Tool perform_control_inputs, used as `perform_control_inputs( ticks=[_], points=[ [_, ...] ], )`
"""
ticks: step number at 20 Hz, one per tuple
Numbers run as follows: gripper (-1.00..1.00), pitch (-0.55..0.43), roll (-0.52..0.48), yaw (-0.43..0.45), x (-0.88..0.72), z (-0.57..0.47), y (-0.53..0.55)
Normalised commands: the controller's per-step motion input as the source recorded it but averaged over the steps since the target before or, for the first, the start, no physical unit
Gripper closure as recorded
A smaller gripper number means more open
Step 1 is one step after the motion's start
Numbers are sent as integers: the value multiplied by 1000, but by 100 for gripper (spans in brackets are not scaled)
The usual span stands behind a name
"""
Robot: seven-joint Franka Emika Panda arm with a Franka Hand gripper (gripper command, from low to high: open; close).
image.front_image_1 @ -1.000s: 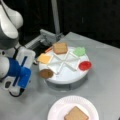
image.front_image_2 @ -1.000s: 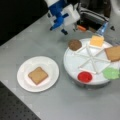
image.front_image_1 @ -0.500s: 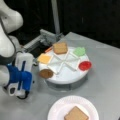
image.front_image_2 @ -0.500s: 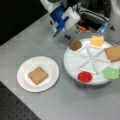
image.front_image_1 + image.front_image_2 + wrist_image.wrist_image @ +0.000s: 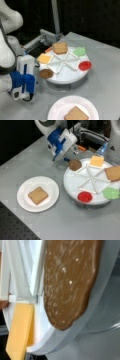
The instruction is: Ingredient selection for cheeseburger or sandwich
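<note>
A dark brown round patty (image 5: 46, 73) (image 5: 75, 165) (image 5: 72, 282) lies in a compartment at the edge of the white divided tray (image 5: 65, 76) (image 5: 75, 185). A yellow cheese square (image 5: 45, 58) (image 5: 96, 160) (image 5: 19, 327) fills the compartment beside it, and one brown toast square (image 5: 60, 47) (image 5: 113, 173) sits further round. Another toast square (image 5: 76, 114) (image 5: 38, 195) lies alone on the white paper plate (image 5: 57, 110) (image 5: 25, 190). My blue and white gripper (image 5: 65, 158) hangs just outside the tray rim, right next to the patty. Nothing is seen in its hold. The wrist view shows no fingers.
A green lettuce-like piece (image 5: 79, 51) (image 5: 111, 193) and a red disc (image 5: 85, 65) (image 5: 85, 196) lie in other tray compartments. A metal bracket (image 5: 47, 37) and an upright post (image 5: 55, 17) stand behind the tray. The grey table (image 5: 75, 225) carries everything.
The gripper has come down and a little closer to the tray's edge beside the patty. The food pieces and the plate have not moved.
</note>
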Motion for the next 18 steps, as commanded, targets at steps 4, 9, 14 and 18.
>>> perform_control_inputs(
  ticks=[4, 9, 14, 18],
  points=[
    [-100, -45, 366, 151, 327, -68, -270],
    [-100, -41, 302, 137, 311, -104, -222],
    [-100, -35, 324, 121, 306, -110, -180],
    [-100, -18, 324, 127, 280, -83, -198]
  ],
)
